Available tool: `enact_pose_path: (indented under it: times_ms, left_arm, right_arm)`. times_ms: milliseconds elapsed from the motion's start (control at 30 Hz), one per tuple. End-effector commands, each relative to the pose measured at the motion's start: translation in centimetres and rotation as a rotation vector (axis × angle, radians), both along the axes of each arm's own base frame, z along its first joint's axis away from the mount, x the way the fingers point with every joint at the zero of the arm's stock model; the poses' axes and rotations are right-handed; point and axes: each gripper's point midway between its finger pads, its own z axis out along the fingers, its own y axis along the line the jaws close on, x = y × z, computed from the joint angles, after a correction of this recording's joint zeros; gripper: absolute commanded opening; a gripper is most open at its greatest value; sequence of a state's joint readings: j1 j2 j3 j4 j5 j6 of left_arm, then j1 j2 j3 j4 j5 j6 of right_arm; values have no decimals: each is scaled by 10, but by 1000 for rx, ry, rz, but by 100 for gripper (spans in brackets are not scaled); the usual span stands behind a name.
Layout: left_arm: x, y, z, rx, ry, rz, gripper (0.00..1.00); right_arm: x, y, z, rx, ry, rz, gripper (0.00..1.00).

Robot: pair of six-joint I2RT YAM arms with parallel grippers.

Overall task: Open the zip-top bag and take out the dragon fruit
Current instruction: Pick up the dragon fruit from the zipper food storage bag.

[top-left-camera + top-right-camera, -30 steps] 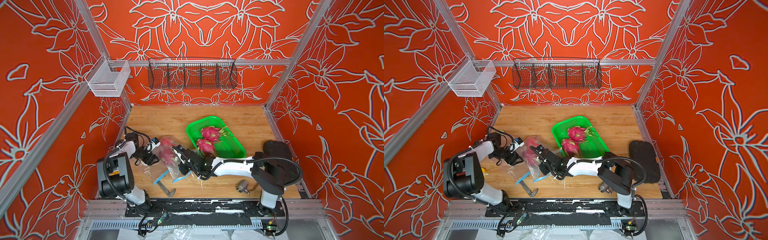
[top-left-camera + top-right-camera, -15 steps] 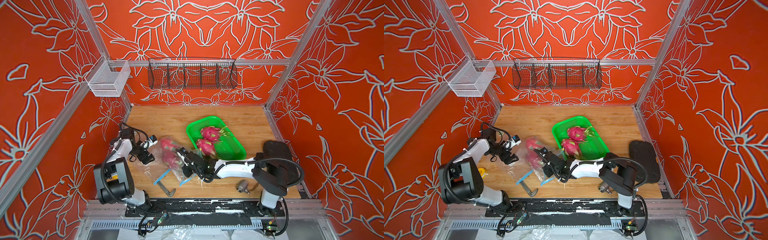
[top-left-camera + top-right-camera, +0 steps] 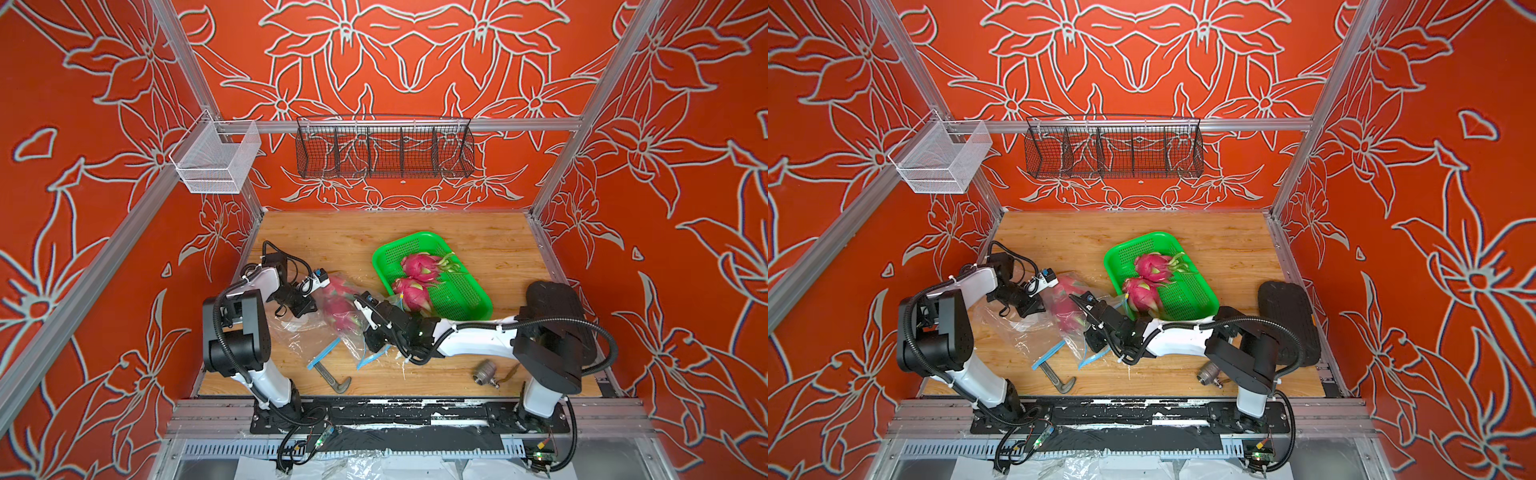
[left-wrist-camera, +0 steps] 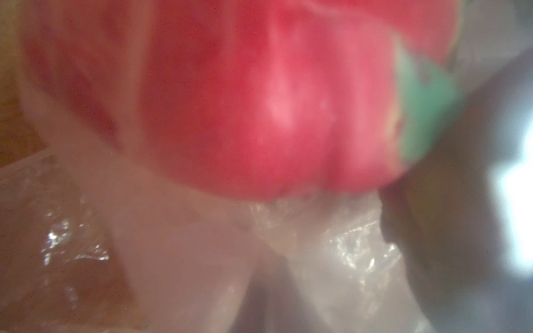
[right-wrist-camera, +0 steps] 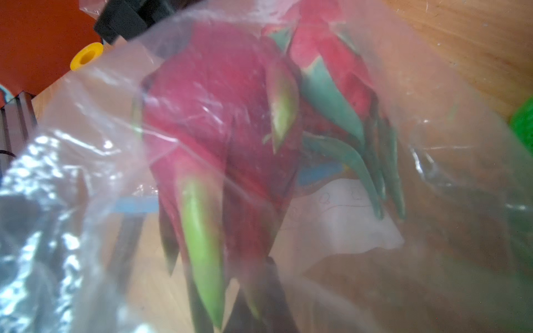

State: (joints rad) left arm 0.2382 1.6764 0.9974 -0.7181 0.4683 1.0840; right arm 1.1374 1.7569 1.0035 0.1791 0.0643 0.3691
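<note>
- The left gripper (image 3: 309,306), drawn back toward 9 o'clock half a second ago, is now found against the 9 o'clock side of the zip-top bag (image 3: 332,328). Its jaws are closed narrow, but whether film is pinched cannot be told.
- The right gripper (image 3: 371,337) is kept where it was, at the bag's 4 o'clock edge, with jaws closed. A hold on the film cannot be confirmed.
- Two dragon fruit (image 3: 340,308) are seen inside the bag, at 9 o'clock from the centre of the table (image 3: 478,232). Two more (image 3: 417,266) are lying, as before, in the green basket (image 3: 461,299) at 1 o'clock.
- Clear film is stretched between each gripper and the bagged fruit, and the left wrist view is blurred.
- A hooked metal tool (image 3: 334,377) is laid at 7 o'clock, just beside the bag's blue zip strip (image 3: 322,353). A metal fitting (image 3: 484,371) is set at 5 o'clock and a black pad (image 3: 552,297) at 3 o'clock.
</note>
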Motion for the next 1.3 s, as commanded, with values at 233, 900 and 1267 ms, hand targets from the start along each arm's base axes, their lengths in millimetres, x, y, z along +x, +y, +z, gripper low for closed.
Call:
enact_pose_path:
  times_ms: [233,900,1267]
  left_arm:
    - [46,58,-8,311,-132,184,0]
    - [54,63,1,312,-170,269,0]
    - [39,50,11,257,-129,240,0]
  right_arm:
    - [-12,-18,25,47,26,1,6]
    - [-125,-119,29,-153,313,298,0]
    - [-61,-227,138,83,7,-246,0]
